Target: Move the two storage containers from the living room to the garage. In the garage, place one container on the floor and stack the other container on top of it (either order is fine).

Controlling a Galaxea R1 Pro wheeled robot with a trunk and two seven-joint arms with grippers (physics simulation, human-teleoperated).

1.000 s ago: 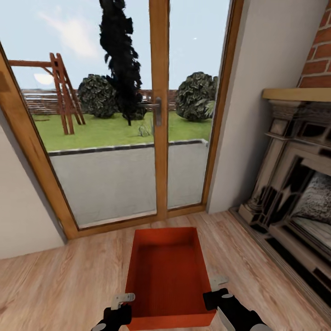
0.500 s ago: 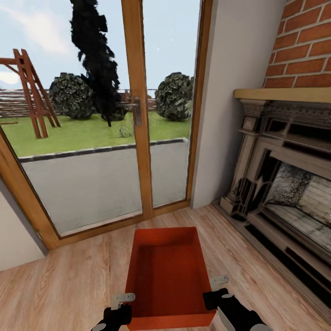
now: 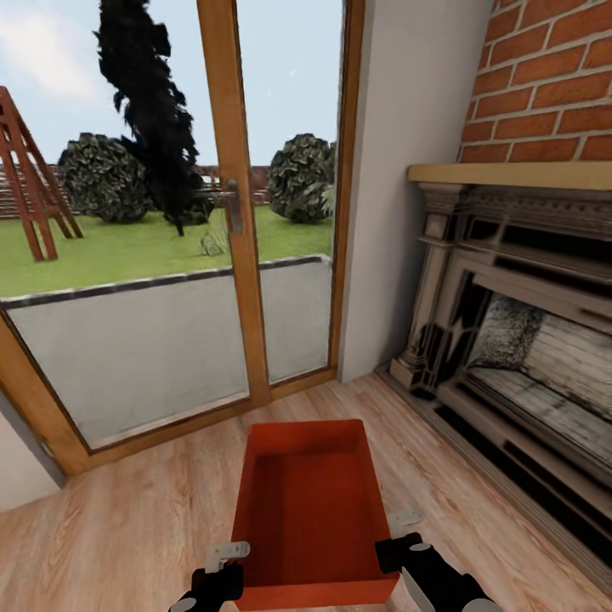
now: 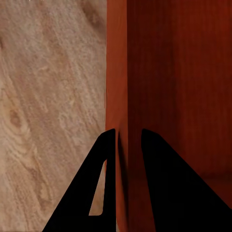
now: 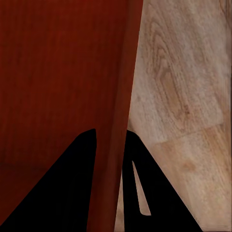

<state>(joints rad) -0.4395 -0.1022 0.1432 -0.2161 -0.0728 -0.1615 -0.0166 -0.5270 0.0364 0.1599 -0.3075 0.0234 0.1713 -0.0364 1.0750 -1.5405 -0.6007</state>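
Living room by the look of it: light wood plank floor [image 3: 127, 527], glazed door [image 3: 229, 255] onto a garden ahead, fireplace [image 3: 527, 340] under red brick [image 3: 544, 85] off to the right. No concrete underfoot, so judged a long way short of the garage, with the whole carry to come.

Held low in front of the trunk, long axis pointing away: one storage container [image 3: 310, 510], open top up, empty inside. Seemingly lifted off the floor, though hard to confirm from the head view. Left jaws clamped on the left long wall close to the near corner, one finger inside the bin and one outside, as seen in the left wrist view. Right jaws clamped likewise on the right long wall near its near corner.

Risks from here, as a judgement:
- Both pinches sitting at the near end, so most of the bin hanging forward of the grip. Likely to pivot nose-down about the two pinch points on a jolt or a hard stop.
- Thin, smooth-looking walls held by narrow fingers. Liable to slide out if either arm drifts outward, inward or up relative to the other while driving.
- Far end sticking out ahead of the base. Easy to clip against the fireplace surround or the door frame during a turn, knocking the bin askew or out of one pinch.
- Loss of one side probably enough to drop the lot onto the planks.
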